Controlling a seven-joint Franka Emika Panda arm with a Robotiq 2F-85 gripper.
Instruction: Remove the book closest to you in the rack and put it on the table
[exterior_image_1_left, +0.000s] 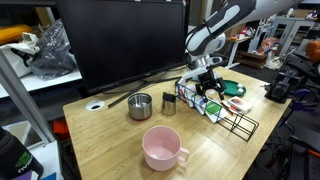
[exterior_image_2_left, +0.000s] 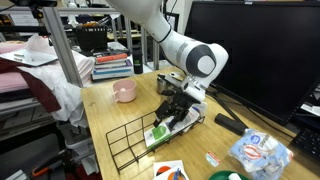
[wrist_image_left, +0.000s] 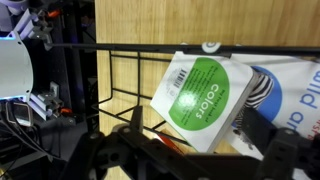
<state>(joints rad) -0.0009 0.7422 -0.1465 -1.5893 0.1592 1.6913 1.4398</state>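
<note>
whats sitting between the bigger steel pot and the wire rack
A smaller steel cup stands between the steel pot and the rack; this shows in an exterior view.

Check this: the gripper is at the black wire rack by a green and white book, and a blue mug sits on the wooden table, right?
The mug is pink, not blue, as both exterior views show. The gripper is at the black wire rack by the green and white book, yes.
</note>
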